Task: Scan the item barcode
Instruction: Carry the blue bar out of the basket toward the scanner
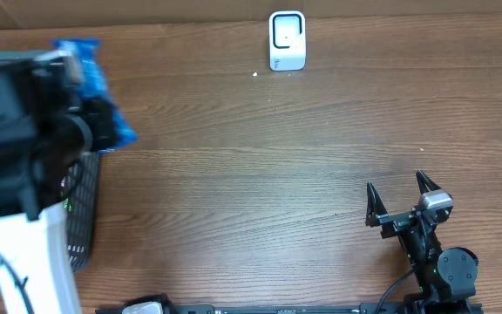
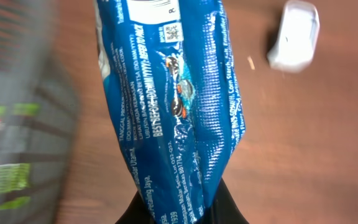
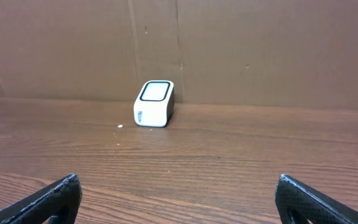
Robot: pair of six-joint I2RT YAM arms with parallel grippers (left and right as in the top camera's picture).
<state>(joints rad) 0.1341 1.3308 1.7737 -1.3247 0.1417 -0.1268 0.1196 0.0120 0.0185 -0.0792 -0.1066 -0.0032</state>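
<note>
Where the left gripper (image 2: 179, 210) shows: bottom middle of the left wrist view, with only two dark finger edges visible, one each side of a packet's end.
Left gripper's hold: pinched tight on the crimped end of the blue packet (image 2: 173, 93), which runs from the fingers up through the top of that frame.
Packet face, left wrist view only: rows of white print, a small biscuit picture, a square code (image 2: 174, 33) near the top, and a white label (image 2: 151, 7) cut off by the upper edge.
Overhead on the same grip: the bulky left arm (image 1: 24, 113) fills the upper left and hides the fingers, so only a crumpled blue piece of the packet sticks out past it.
Basket (image 1: 84, 209): a dark mesh wall at the left edge overhead, below the packet. It is a grey blur with green patches at the left of the wrist view.
Scanner (image 1: 287, 40): a white box at top centre of the table (image 1: 260, 157), well apart from the packet. The right wrist view shows its pale, dark-rimmed window facing up.
White speck (image 1: 254, 74): on the wood just left of the scanner.
Right gripper (image 1: 401, 202): lower right overhead, fingers spread as wide as they go, nothing between them.
Right wrist view and overhead: a cardboard wall (image 3: 260, 50) standing behind the scanner.
</note>
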